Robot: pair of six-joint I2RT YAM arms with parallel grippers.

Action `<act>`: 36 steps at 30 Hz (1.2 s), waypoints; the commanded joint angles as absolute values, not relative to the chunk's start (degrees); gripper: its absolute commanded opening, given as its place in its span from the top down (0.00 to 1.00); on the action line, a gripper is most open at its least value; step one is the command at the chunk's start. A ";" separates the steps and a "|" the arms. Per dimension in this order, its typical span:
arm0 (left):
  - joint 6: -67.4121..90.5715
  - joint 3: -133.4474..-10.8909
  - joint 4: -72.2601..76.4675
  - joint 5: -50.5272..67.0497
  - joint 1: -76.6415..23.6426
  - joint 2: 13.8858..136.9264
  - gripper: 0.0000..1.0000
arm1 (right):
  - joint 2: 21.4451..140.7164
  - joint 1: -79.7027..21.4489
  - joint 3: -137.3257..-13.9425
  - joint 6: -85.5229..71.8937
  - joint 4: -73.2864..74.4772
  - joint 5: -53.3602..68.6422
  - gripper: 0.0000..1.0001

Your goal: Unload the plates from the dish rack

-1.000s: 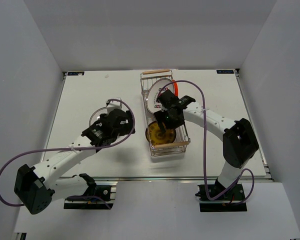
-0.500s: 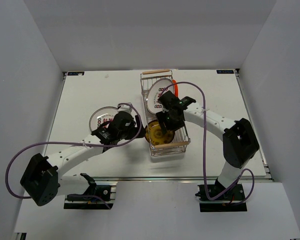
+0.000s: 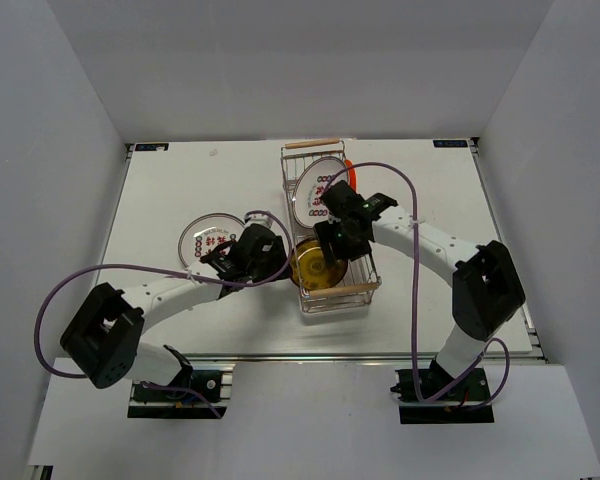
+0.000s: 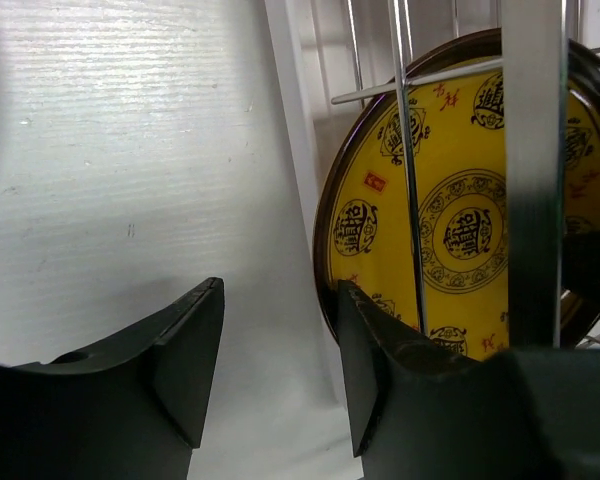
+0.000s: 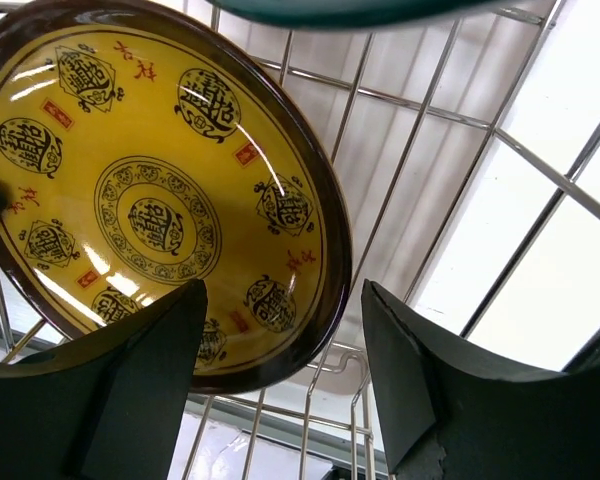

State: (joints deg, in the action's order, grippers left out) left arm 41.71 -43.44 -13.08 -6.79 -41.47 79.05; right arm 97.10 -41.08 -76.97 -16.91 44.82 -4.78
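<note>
The left tool [image 4: 280,300] is released, its fingers spread with counter, the rack's tray edge and a plate's dark rim showing in the gap. It sits low, just outside the left wall of the dish rack [image 3: 338,290]. Its right finger lies just beside the dark rim of the yellow-brown patterned plate [image 4: 470,220], which leans inside the rack at its near end, behind the wires.

The right tool [image 5: 282,290] hangs over the same plate from inside the rack, jaws also apart and clasping nothing.

Because both tools crowd one plate, they may knock each other or pull it in opposite directions. If the left tool closes here, it could pinch a wire along with the rim, or shove the whole rack sideways. A nudge could make the leaning plate slide flat. The white plate with red marks [image 3: 315,190], standing just behind, could be bumped by the right arm.
</note>
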 commanded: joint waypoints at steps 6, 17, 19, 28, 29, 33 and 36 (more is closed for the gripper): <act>41.93 -43.86 -11.95 -6.68 -41.31 79.63 0.42 | 94.83 -40.52 -75.76 -17.49 44.30 -3.87 0.44; 42.19 -44.30 -13.27 -7.56 -41.31 81.65 0.52 | 94.22 -39.29 -75.76 -18.54 44.21 -2.64 0.45; 42.27 -44.38 -13.36 -7.91 -41.31 81.83 0.54 | 93.96 -39.11 -75.67 -18.46 43.86 -2.03 0.45; 42.01 -44.56 -13.18 -7.47 -41.31 81.91 0.54 | 92.20 -37.88 -75.23 -18.98 42.36 1.49 0.72; 42.01 -44.47 -13.10 -7.47 -41.31 82.00 0.55 | 91.76 -37.71 -75.15 -18.98 42.28 1.58 0.74; 42.10 -44.56 -13.36 -7.47 -41.31 81.74 0.54 | 90.88 -37.09 -74.80 -19.69 41.93 1.50 0.90; 42.10 -44.74 -14.06 -8.43 -41.31 80.69 0.48 | 90.61 -36.65 -74.44 -20.04 41.75 0.88 1.00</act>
